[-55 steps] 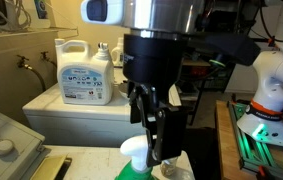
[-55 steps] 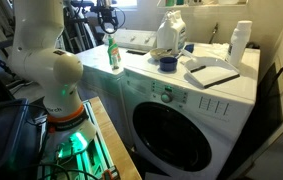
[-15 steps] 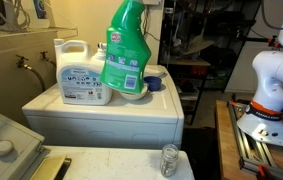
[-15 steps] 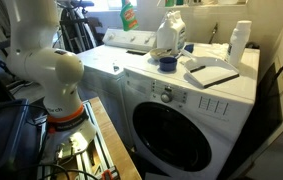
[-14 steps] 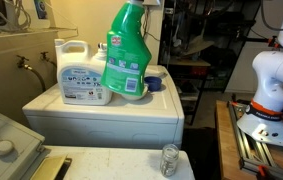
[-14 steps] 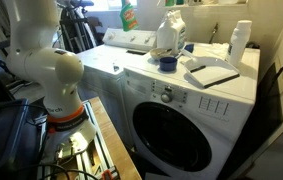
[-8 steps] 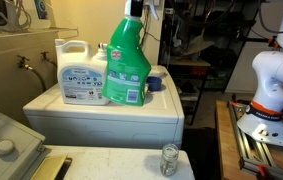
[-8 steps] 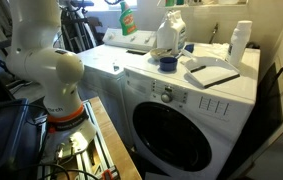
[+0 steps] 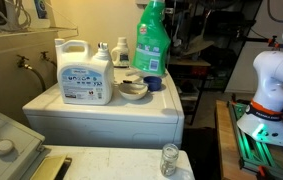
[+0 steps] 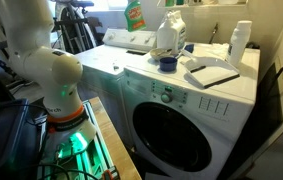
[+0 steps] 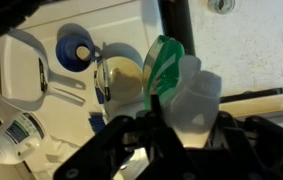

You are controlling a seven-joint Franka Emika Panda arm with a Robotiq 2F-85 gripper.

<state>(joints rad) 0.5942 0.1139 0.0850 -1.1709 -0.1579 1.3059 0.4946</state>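
Note:
A green spray bottle (image 9: 151, 40) with a label hangs in the air above the washer top (image 9: 101, 108), just right of a tan bowl (image 9: 134, 89). It also shows high at the back, over the far machine, as the spray bottle (image 10: 134, 14). In the wrist view my gripper (image 11: 186, 125) is shut on the bottle's white head (image 11: 193, 92), with its green body (image 11: 163, 65) pointing away below. The black fingers press both sides of the head. The gripper itself is cut off at the top edge in both exterior views.
On the washer top stand a white detergent jug (image 9: 85, 72), a small bottle (image 9: 121, 50) and a blue cup (image 9: 153, 83). A glass jar (image 9: 169, 159) sits on the near surface. A white bottle (image 10: 241, 42) and a flat tray (image 10: 213, 73) lie on the front-loader (image 10: 181, 115).
The gripper has carried the spray bottle up and to the right, from in front of the jug and bowl to beside the blue cup. The grip stayed shut.

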